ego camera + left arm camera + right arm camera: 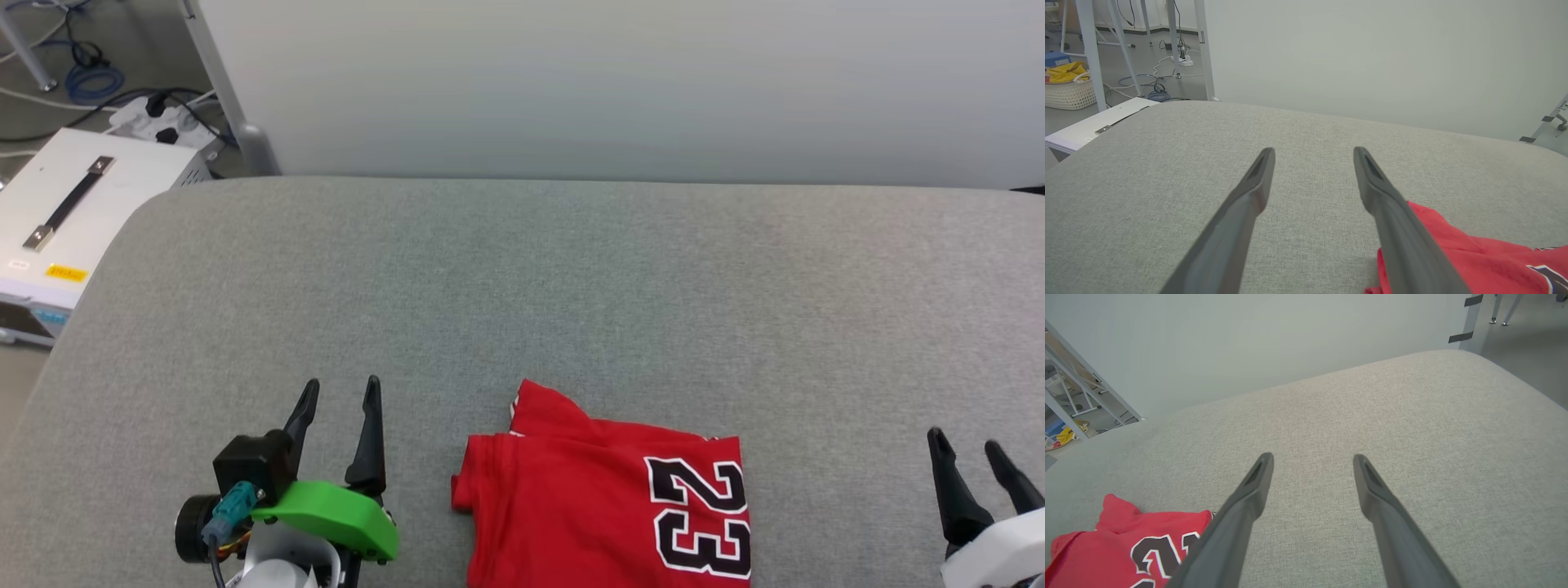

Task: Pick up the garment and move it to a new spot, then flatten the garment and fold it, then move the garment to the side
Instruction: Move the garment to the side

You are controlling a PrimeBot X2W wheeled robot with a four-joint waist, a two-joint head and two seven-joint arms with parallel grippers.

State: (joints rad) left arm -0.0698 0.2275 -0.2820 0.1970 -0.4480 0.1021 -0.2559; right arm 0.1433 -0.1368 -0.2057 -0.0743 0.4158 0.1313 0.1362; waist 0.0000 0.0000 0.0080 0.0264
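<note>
A folded red jersey shirt (571,506), its black, white-outlined "23" readable, lies on a grey woven-fabric surface (571,278) with rounded corners, close to the robot and between its two grippers. The left gripper (341,384) stands just beside the shirt's left edge, its dark tapered fingers spread and empty. The right gripper (963,441) (equally spread, holding nothing) stands well apart to the shirt's right.
</note>
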